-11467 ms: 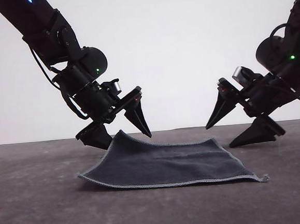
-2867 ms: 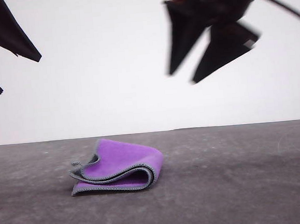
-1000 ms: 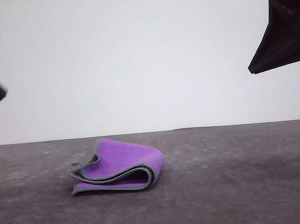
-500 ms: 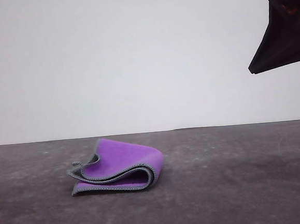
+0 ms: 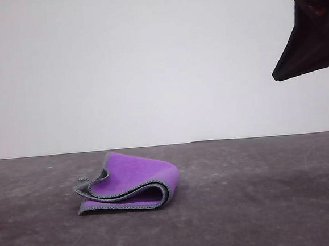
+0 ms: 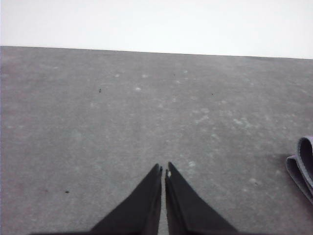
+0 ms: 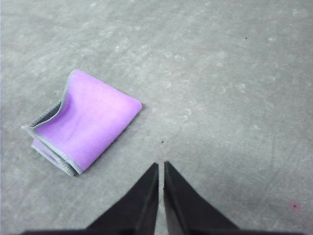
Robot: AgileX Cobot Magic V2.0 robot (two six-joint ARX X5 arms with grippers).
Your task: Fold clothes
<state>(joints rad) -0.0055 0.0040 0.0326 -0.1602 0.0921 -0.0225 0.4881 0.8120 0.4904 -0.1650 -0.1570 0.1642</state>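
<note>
1. Left gripper (image 6: 163,171): fingers pressed together, empty, above bare table (image 6: 98,122).
2. Cloth (image 5: 132,185): folded, purple outside, lying on the table's left half.
3. Right gripper (image 7: 160,166): closed, empty, raised high at right.

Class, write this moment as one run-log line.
cloth: folded, purple out, on table | left gripper: shut, empty | right gripper: shut, empty, raised

Table (image 5: 262,206): dark grey, mottled, pale specks across it. One thing lies on it, left of centre: cloth (image 5: 129,185), folded over, purple face out, grey stitched hem, layers gaping loosely at its left end.
</note>
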